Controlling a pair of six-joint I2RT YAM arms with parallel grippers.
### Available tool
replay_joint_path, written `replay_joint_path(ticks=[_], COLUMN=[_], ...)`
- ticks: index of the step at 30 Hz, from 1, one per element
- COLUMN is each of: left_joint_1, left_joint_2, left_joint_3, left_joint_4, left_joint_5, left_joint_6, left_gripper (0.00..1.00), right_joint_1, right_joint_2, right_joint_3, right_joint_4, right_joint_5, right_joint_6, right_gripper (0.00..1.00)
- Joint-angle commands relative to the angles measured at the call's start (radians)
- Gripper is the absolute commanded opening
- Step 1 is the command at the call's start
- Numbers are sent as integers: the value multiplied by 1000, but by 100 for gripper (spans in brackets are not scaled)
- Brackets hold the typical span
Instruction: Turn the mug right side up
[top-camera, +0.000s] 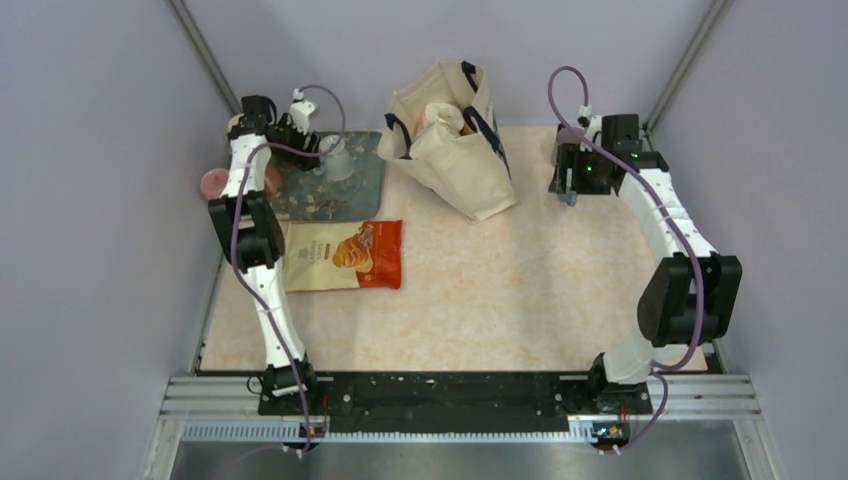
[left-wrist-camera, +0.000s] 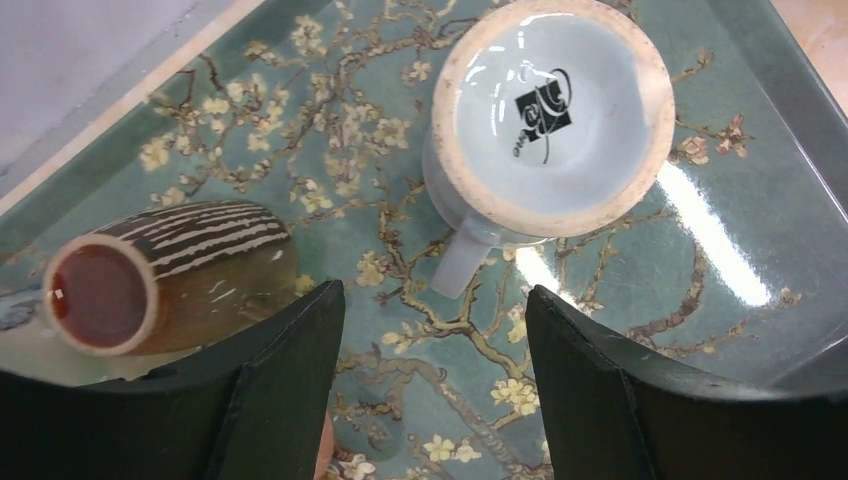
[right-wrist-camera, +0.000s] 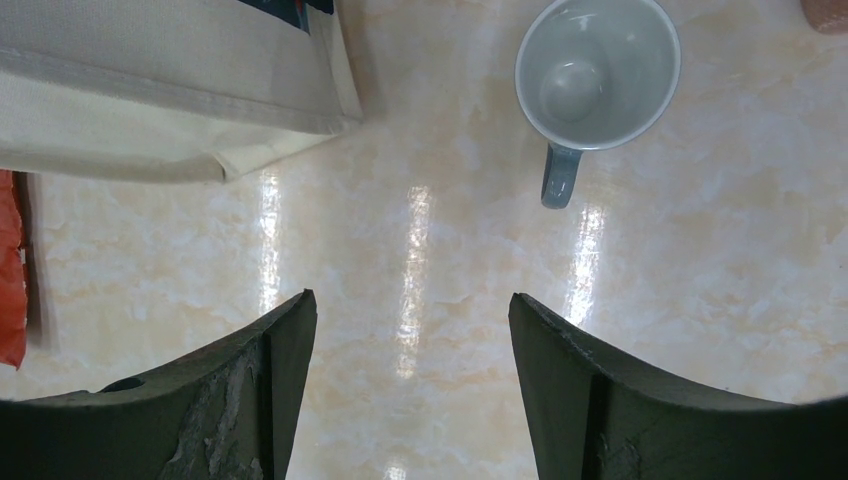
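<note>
Pale lilac walls (top-camera: 90, 200) close round a cream marbled table (top-camera: 520, 290) on three sides. A grey metal rail (top-camera: 450, 432) runs along its near edge. Light glints off the tabletop.

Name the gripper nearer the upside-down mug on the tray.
Left. The left gripper hangs just beside the mug; the right gripper is across the table, past the tote bag.
</note>
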Motion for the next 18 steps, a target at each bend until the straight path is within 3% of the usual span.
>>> replay_joint_path(ticks=[1, 6, 11, 18], left_joint_1=[-5, -38, -62, -96], left_joint_2=[13, 48, 52, -50], left_joint_3=[-11, 0, -16, -175], left_joint_4=[9, -2, -14, 67], left_joint_5=[35, -11, 8, -33], left_joint_6=[32, 38, 31, -1], left_gripper=[71, 67, 57, 51], right_joint_1=[-7, -7, -7, -7], right_joint_2=[-39, -37, -37, -50], right_joint_3=[10, 13, 12, -7], right_joint_4=[7, 9, 10, 11], right_joint_5=[9, -1, -6, 1], right_joint_6=[-10, 1, 9, 3], right_gripper=[70, 70, 70, 70])
